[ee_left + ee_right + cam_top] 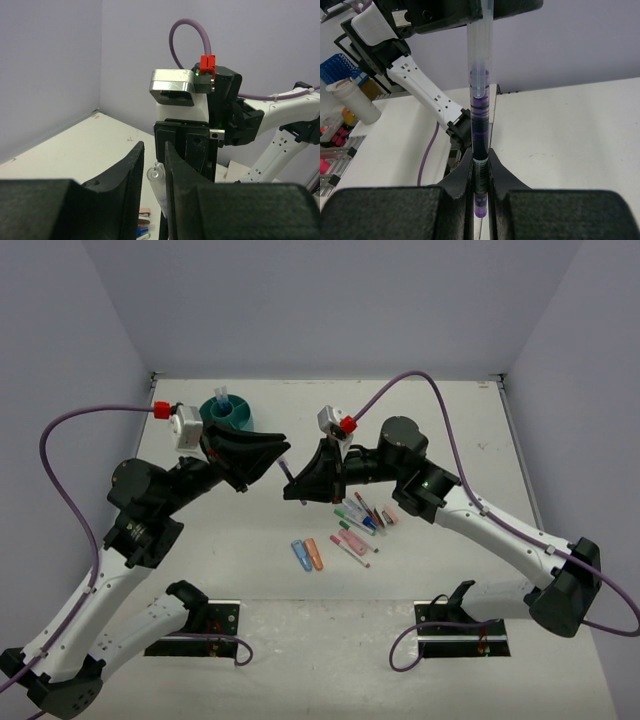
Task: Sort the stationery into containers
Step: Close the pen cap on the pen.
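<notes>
A thin dark-blue pen with a clear cap (pixel 288 469) hangs in the air between my two grippers, above the middle of the table. My right gripper (pixel 293 485) is shut on its dark barrel (pixel 479 125). My left gripper (pixel 283 447) is open, and its fingers straddle the clear cap end (pixel 156 176). The cap lies against the right finger (pixel 176 170), with a gap on the left side. The round teal tub (pixel 228 412) stands at the back left with a few items in it. Several markers and erasers (pixel 362 525) lie below the right arm.
A blue stub (pixel 301 556) and an orange stub (pixel 315 554) lie side by side near the table's front middle. The right arm reaches over the pile of stationery. Purple cables loop above both arms. The table's back edge meets grey walls.
</notes>
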You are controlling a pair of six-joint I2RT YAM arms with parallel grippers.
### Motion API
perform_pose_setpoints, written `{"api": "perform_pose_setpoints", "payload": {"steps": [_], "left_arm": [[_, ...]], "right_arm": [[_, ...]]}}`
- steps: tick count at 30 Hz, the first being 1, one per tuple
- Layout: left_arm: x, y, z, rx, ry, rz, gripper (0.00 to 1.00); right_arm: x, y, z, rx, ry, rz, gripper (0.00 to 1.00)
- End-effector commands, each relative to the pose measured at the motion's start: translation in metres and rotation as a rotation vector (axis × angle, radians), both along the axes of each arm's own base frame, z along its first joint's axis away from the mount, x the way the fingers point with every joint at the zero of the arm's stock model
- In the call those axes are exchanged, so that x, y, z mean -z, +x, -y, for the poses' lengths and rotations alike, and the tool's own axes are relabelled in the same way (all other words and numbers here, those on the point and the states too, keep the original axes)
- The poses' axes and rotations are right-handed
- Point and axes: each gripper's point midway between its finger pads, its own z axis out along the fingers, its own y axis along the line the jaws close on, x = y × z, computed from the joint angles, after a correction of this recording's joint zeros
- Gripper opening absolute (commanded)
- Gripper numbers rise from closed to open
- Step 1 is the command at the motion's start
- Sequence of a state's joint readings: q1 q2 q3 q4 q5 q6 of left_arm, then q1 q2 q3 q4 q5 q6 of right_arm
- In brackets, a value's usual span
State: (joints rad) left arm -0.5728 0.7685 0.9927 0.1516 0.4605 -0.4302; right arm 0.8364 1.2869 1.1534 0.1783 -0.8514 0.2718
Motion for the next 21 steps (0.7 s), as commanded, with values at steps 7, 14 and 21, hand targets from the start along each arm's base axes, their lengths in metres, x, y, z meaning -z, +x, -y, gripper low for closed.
{"api": "perform_pose_setpoints", "payload": {"steps": [7,14,21], "left_arm": [[0.007,-0.007,0.01,0.08,-0.006,-0.007,0.0],[0.059,0.024,0.025,0.056,0.047,-0.243,0.0],[0.125,0.039,0.028,0.007,0.105,-0.425,0.0]], "right_arm": [[-0.041,-0.005,0.009,0.014,0.087,0.055,0.0],[-0.085,0.03,0.004,0.206,0.139,0.041,0.0],[-0.147,0.062,0.008,0.368,0.224,0.064,0.0]]}}
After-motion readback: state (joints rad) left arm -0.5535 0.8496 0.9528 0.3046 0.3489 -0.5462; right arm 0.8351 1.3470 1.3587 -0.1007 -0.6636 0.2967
